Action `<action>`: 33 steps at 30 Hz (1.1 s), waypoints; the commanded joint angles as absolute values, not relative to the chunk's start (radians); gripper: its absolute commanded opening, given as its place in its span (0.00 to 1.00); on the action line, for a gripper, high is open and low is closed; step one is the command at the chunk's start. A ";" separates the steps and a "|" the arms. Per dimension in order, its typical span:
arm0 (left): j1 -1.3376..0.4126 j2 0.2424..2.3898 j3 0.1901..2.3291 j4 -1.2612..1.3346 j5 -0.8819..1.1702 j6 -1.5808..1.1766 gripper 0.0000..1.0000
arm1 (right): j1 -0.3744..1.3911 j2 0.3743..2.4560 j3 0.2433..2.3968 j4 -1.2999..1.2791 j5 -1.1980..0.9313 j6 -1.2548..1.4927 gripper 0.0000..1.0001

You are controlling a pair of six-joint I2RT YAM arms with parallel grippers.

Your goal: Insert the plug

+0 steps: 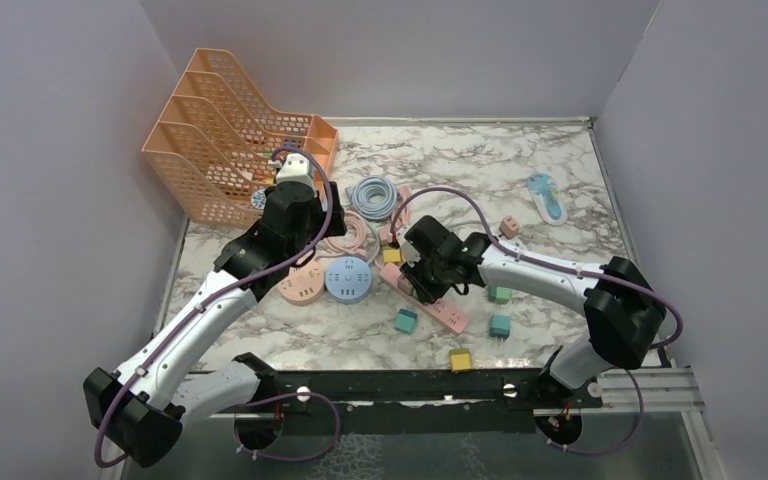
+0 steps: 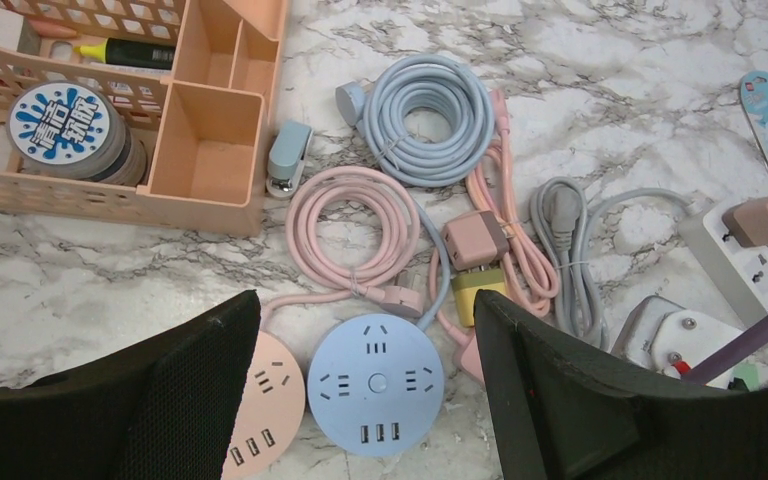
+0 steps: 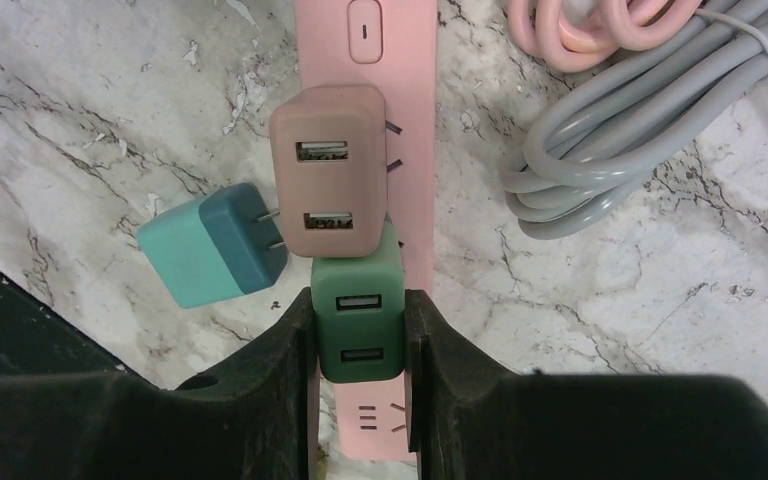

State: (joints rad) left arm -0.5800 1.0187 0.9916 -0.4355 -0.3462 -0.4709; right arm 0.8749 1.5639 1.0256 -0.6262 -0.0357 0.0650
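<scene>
**A:** What is being counted, starting from the left?

**B:** One orange rack (image 1: 210, 130) is being shown in the far left corner. Two round hubs are being seen side by side under the left gripper (image 2: 365, 300): a pink hub (image 2: 265, 405) and a blue hub (image 2: 375, 385).

**A:** How is that arm being posed?

**B:** It is being stretched forward towards the rack's near end. Its fingers are being held wide apart, with nothing between them.

**A:** And further right?

**B:** The right arm is being bent leftward over the table's middle. Three chargers are being counted at the pink power strip (image 3: 415, 120): a teal charger (image 3: 215, 245) beside it, a brown charger (image 3: 328, 170) on it, and a green charger (image 3: 358, 300) just below the brown one. One grey cable (image 3: 600, 150) is being seen to the right.

**A:** What is being gripped?

**B:** The green charger is being pinched by the right gripper (image 3: 358, 335) over the strip. Whether its prongs are seated cannot be told.

**A:** What is being shown by only one view?

**B:** The green charger is being hidden under the wrist in the top view, and only the right wrist camera is revealing it.
</scene>
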 commanded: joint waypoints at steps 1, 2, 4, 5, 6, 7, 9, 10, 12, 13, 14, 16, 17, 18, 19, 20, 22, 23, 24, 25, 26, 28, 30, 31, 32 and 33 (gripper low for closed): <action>-0.580 1.018 1.039 -0.421 -0.390 -0.437 0.80 | 0.909 1.644 0.984 -0.536 0.074 0.116 0.01; -0.580 1.016 1.043 -0.422 -0.393 -0.435 0.80 | 0.912 1.647 0.979 -0.527 0.082 0.127 0.01; -0.578 1.016 1.052 -0.421 -0.400 -0.429 0.80 | 0.918 1.651 0.972 -0.505 0.099 0.148 0.01; -0.578 1.015 1.056 -0.420 -0.405 -0.426 0.80 | 0.920 1.654 0.969 -0.494 0.104 0.157 0.01; -0.578 1.015 1.059 -0.419 -0.406 -0.422 0.81 | 0.922 1.657 0.966 -0.486 0.113 0.167 0.01; -0.578 1.015 1.063 -0.419 -0.410 -0.419 0.81 | 0.926 1.662 0.966 -0.480 0.122 0.178 0.01; -0.577 1.016 1.073 -0.420 -0.414 -0.413 0.81 | 0.937 1.674 0.964 -0.466 0.152 0.203 0.01; -0.577 1.016 1.077 -0.418 -0.415 -0.411 0.81 | 0.945 1.677 0.959 -0.450 0.170 0.219 0.01; -0.575 1.014 1.085 -0.416 -0.421 -0.406 0.81 | 0.959 1.682 0.940 -0.401 0.179 0.253 0.01; -0.576 1.013 1.087 -0.414 -0.422 -0.403 0.81 | 0.963 1.686 0.926 -0.373 0.176 0.268 0.01; -0.575 1.012 1.091 -0.413 -0.425 -0.400 0.81 | 0.966 1.693 0.918 -0.348 0.167 0.285 0.01; -0.574 1.010 1.094 -0.409 -0.430 -0.395 0.81 | 0.968 1.729 0.906 -0.314 0.137 0.310 0.01; -0.574 1.008 1.095 -0.406 -0.432 -0.393 0.81 | 0.969 1.752 0.903 -0.306 0.123 0.321 0.01; -0.573 1.008 1.095 -0.405 -0.434 -0.391 0.81 | 0.969 1.783 0.904 -0.304 0.110 0.330 0.01; -0.572 1.007 1.095 -0.403 -0.435 -0.389 0.81 | 0.971 1.809 0.898 -0.306 0.113 0.347 0.01; -0.572 1.007 1.096 -0.403 -0.436 -0.386 0.81 | 0.971 1.836 0.894 -0.310 0.116 0.369 0.01; -0.571 1.006 1.096 -0.402 -0.438 -0.384 0.81 | 0.971 1.885 0.890 -0.314 0.108 0.395 0.01; -0.571 1.004 1.095 -0.402 -0.439 -0.384 0.82 | 0.971 1.906 0.890 -0.312 0.103 0.404 0.01; -0.571 1.005 1.093 -0.403 -0.439 -0.386 0.82 | 0.971 1.919 0.893 -0.316 0.104 0.413 0.01; -0.570 1.005 1.093 -0.402 -0.438 -0.386 0.82 | 0.972 1.921 0.899 -0.316 0.106 0.419 0.01; -0.569 1.005 1.092 -0.403 -0.438 -0.388 0.82 | 0.972 1.910 0.899 -0.308 0.106 0.418 0.01; -0.569 1.006 1.093 -0.403 -0.436 -0.390 0.83 | 0.971 1.858 0.909 -0.302 0.112 0.411 0.01; -0.569 1.008 1.097 -0.402 -0.432 -0.390 0.83 | 0.970 1.793 0.944 -0.325 0.128 0.402 0.01; -0.568 1.010 1.098 -0.403 -0.429 -0.390 0.83 | 0.971 1.766 0.967 -0.348 0.146 0.402 0.02; -0.568 1.009 1.100 -0.403 -0.424 -0.390 0.83 | 0.971 1.740 0.990 -0.372 0.163 0.406 0.08; -0.568 1.009 1.102 -0.403 -0.418 -0.390 0.84 | 0.971 1.714 1.014 -0.398 0.183 0.415 0.16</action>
